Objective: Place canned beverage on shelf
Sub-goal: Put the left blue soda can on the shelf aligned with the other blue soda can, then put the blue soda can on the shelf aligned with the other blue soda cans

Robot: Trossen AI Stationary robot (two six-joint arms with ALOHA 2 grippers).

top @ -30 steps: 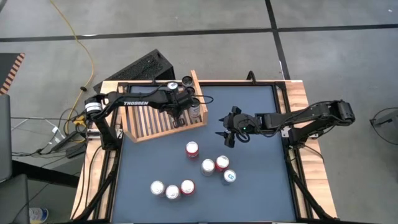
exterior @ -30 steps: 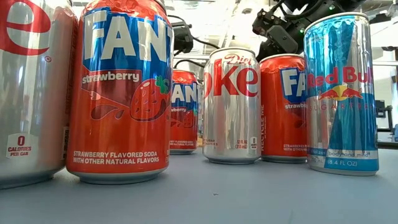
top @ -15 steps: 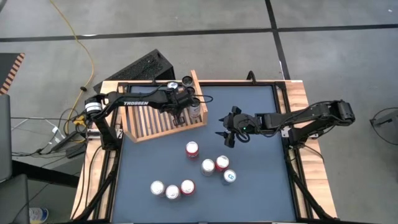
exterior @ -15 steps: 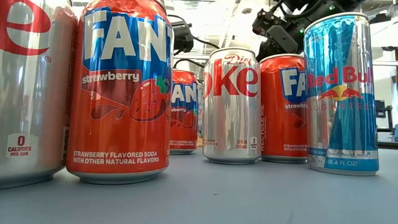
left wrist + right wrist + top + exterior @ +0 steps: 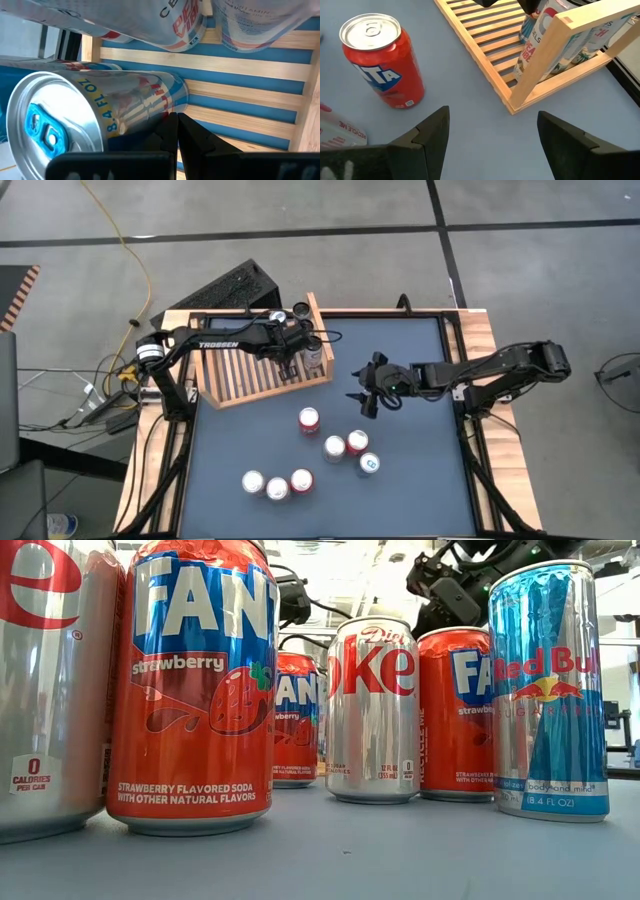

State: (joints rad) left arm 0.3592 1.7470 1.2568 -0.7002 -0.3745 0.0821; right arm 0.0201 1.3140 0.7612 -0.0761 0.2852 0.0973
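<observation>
The light-wood slatted shelf [image 5: 240, 370] lies at the table's far left. Three cans stand on it along its right side board; left of them is a slim silver-blue can [image 5: 315, 353]. My left gripper [image 5: 292, 356] is shut and slants down over the shelf, its tips right at that can's side [image 5: 130, 105]. My right gripper [image 5: 362, 388] hovers open above the middle of the table, right of the shelf, with nothing between its fingers [image 5: 490, 135]. Several more cans, red, silver and blue, stand on the table in front of it [image 5: 334, 445]. My left gripper's shut fingertips [image 5: 172, 122] lie against the slim can's side wall near its lower end [image 5: 167, 102]. They come slanting down from above and from the table's left. The can rests on the shelf's slats. I cannot tell whether they push it.
A red can [image 5: 382, 65] stands just before my right gripper, and the shelf's corner [image 5: 520, 100] is close on its far side. Three cans [image 5: 277, 485] stand near the front edge. A black ridged box [image 5: 225, 288] sits behind the shelf, off the table.
</observation>
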